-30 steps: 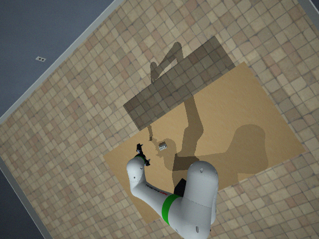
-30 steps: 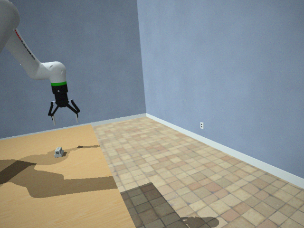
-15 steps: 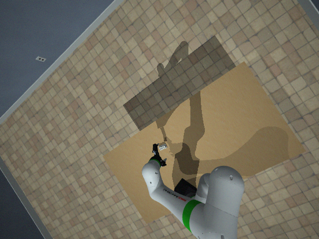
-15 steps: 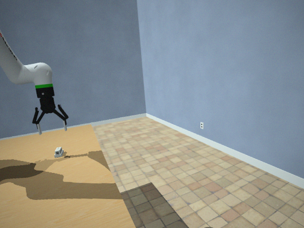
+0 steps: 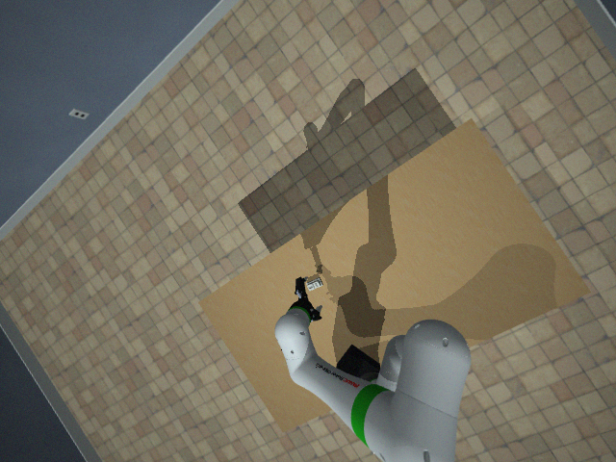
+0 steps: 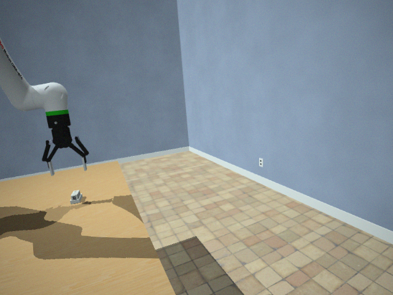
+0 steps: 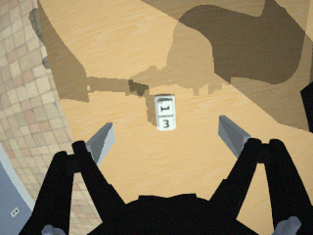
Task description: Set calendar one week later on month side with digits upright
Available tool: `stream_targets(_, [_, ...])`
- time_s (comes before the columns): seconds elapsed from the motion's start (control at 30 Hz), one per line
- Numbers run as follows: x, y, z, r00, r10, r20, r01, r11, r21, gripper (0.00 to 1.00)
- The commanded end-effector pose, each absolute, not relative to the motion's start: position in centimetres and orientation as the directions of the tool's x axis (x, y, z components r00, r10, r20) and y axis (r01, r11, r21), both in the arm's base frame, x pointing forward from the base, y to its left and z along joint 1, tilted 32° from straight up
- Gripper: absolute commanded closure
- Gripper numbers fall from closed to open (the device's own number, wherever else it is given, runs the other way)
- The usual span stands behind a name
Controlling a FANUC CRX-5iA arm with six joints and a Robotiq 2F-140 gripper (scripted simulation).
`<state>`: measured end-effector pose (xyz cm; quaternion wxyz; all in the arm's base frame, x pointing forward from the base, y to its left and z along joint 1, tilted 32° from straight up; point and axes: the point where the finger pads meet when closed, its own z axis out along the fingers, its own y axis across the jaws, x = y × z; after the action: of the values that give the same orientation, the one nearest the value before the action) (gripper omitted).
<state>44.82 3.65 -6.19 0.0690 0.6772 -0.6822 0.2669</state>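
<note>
The calendar is a small white tray with two cubes side by side. It stands on the wooden table near the table's edge. In the wrist view the cube faces I see read 1 and 3; the month's name is too small to read. My gripper is open wide and empty. It hangs well above the calendar, a little to one side of it, fingers pointing down.
The table's edge to the tiled floor runs close to the calendar. Arm shadows lie across the table. A dark block sits by the arm's base. Blue walls stand behind the table.
</note>
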Motion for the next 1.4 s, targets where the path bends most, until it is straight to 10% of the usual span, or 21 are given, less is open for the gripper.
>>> stream_targets(0.0, [45.38,2.82,-7.78,-0.073,-0.887,0.455,-0.96,-0.06,-0.272,0.0])
stream_targets(0.1, [45.49,2.52,-8.4,-0.072,-0.888,0.455,-0.961,-0.06,-0.27,0.0])
stream_targets(0.13, [45.49,2.52,-8.4,-0.072,-0.888,0.455,-0.961,-0.06,-0.27,0.72])
stream_targets(1.37, [45.49,2.52,-8.4,-0.072,-0.888,0.455,-0.961,-0.06,-0.27,0.72])
